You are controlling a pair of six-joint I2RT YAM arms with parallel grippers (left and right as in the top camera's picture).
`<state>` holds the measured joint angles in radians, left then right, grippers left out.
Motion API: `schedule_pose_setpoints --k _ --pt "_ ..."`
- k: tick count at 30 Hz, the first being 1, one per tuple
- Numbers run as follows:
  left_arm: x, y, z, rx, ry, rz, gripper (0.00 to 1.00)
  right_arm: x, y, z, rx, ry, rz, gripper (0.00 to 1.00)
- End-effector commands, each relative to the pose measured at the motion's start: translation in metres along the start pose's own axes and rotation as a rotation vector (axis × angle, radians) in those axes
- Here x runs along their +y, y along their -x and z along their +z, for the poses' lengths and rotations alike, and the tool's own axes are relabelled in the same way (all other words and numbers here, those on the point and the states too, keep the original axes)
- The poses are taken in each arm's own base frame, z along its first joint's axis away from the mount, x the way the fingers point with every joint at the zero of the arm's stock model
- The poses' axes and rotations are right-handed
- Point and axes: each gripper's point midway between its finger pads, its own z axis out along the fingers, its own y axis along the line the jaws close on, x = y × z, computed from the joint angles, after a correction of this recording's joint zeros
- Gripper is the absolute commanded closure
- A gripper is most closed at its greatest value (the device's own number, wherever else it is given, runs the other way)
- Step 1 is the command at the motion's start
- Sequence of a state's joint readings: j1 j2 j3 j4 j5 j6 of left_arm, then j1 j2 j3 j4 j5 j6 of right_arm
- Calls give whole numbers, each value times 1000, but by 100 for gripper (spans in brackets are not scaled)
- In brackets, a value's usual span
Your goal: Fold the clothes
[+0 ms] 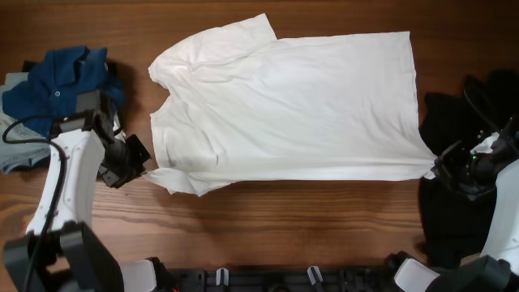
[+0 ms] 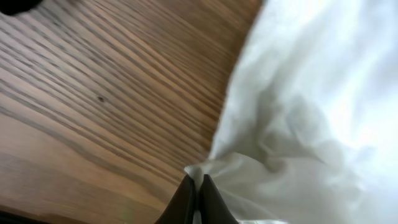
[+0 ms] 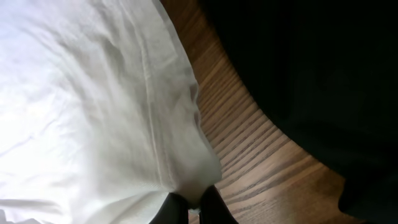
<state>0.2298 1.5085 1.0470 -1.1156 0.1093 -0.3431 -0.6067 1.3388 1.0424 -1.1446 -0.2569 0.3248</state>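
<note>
- The white shirt (image 1: 292, 105) lies spread flat on the bench (image 1: 324, 219). Its long axis runs left to right, with the collar toward my left arm and the hem toward my right arm.
- My left gripper (image 1: 146, 172) is clenched on the near sleeve corner. In its wrist view the fabric comes to a small point at the closed tips.
- My right gripper (image 1: 436, 168) is clenched on the near hem corner. In its wrist view the hem goes down between the fingers.
- So each arm holds one end of the same near long edge, and the body of the shirt lies beyond both, toward the far side.
- I judge the next move is to open both grippers and let go of this edge.
- The blue polo (image 1: 61, 77) sits beside the left arm and the black garment (image 1: 454, 122) beside the right arm. I should not catch them.
</note>
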Motion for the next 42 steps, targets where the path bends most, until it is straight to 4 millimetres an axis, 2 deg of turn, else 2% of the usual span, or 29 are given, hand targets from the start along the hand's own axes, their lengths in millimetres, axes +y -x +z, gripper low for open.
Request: schedule_pose_setpoints --k 1,7,10,14,18,19,21,23,26,27,29,30,33,37,40,42 --pt "-19 -6 -25 -34 -140 -1 96 -2 8 -7 -40 -12 15 95" --pt "-21 -14 -69 -198 -215 28 96 -2 7 -7 -40 -12 15 96" --pt "-17 -31 -86 -228 -235 -10 96 0 11 -7 -52 -5 12 96" --pt "-6 -57 -88 -173 -214 -45 96 2 17 -7 -79 4 9 96" --pt "1 -71 -86 -123 -190 -58 96 2 18 -7 -81 5 13 96" --pt "1 -72 -86 -118 -188 -59 93 2 18 -7 -82 4 12 93" --pt "2 -74 -86 -111 -185 -60 75 2 18 -7 -82 3 12 89" --pt "2 -73 -86 -115 -185 -59 52 0 18 -7 -85 -6 14 83" --pt "-1 -57 -88 -182 -189 -51 43 0 19 -7 -86 -5 16 81" --pt "-1 -45 -90 -230 -183 -48 43 0 19 -7 -87 -5 15 78" --pt "-1 -26 -92 -301 -165 -48 45 0 19 -7 -87 -5 15 62" --pt "-2 -9 -90 -350 -151 -50 46 0 19 -7 -87 -5 15 48" --pt "-9 18 -74 -373 -147 -50 46 0 19 -7 -86 -5 15 35" --pt "-23 45 -29 -313 -138 -21 50 1 19 -7 -86 -4 15 32" --pt "-46 50 8 -222 -171 49 51 2 19 -7 -84 2 13 32" --pt "-52 52 29 -183 -154 65 49 3 18 -7 -81 9 10 32"
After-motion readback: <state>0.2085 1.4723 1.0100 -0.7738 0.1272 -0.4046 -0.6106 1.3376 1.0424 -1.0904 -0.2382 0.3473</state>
